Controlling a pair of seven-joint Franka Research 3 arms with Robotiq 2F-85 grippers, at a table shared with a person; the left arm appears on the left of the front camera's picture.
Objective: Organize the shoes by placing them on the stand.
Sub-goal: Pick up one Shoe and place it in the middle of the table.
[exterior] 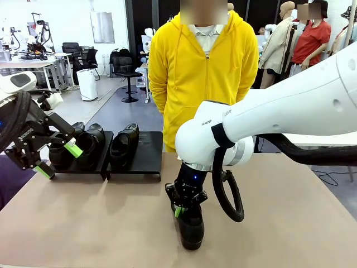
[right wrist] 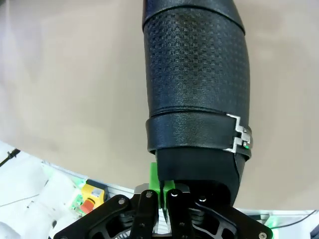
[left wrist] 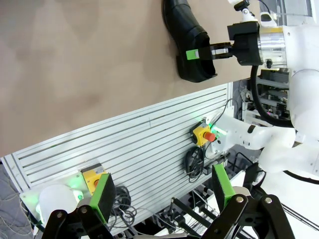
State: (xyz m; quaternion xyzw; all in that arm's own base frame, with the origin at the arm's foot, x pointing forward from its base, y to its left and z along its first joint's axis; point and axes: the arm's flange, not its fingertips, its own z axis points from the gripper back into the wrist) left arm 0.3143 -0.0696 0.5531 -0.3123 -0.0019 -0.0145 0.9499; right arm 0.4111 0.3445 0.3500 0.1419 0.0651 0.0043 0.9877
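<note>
The right gripper was clenched on the rim of one shoe near the table's near edge; the left gripper hung released by the stand at the far-left, holding three shoes

The right arm's white casing carries dark lettering cut off by a black strap, with only "RAN" and "OT" legible, and nothing else is readable.

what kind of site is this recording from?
Likely a robotics lab or data-collection floor: another workbench with equipment, office chairs, and emergency-stop buttons on the aluminium table frame.
</note>
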